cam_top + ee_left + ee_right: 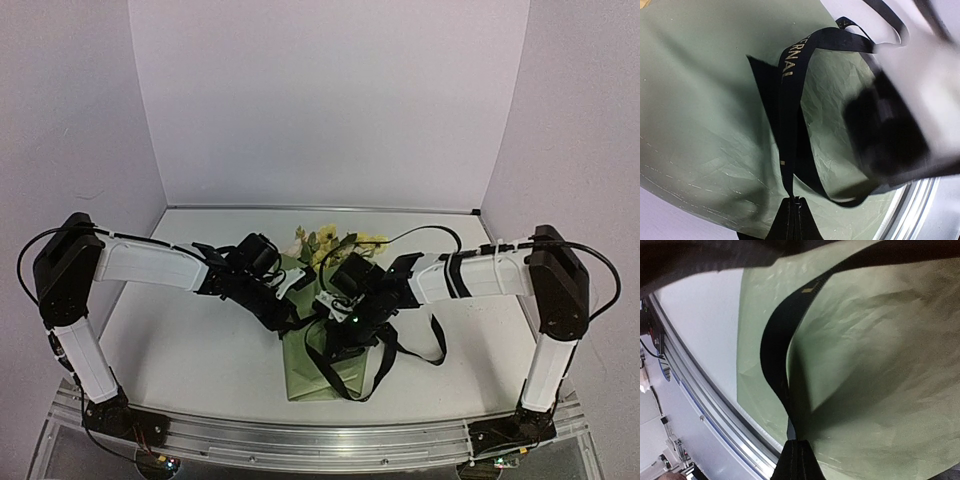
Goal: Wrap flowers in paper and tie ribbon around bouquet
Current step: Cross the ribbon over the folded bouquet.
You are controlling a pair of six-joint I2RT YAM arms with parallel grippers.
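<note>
A metal rail (320, 440) runs along the bottom edge of the overhead frame, with both arm bases bolted to it. Above the rail, a white desk (180, 340) fills the middle of the frame.

At the centre of the desk lies the bouquet (315, 388). Its pale yellow and cream flowers (330, 240) point toward the upper centre of the frame. Its olive green paper (300, 360) reaches down toward the rail.

Both arms bend inward and meet over the paper. The left end effector (292, 315) sits just left of centre and the right end effector (345, 322) just right of centre, close together.

A long black ribbon (385, 352) crosses the paper. It trails in loose loops onto the desk at the centre right of the frame.

In the left wrist view, the left end effector (797, 222) is at the bottom centre. Its fingers are pressed fully together on the ribbon (790, 100). From there the ribbon rises up the frame over the creased paper (700, 100) and shows pale lettering.

In the right wrist view, the right end effector (797, 462) is also at the bottom centre, clamped fully closed on the ribbon (775, 340). This stretch curves up and to the right across the paper (880, 365). The desk and rail show at the left of that frame.
</note>
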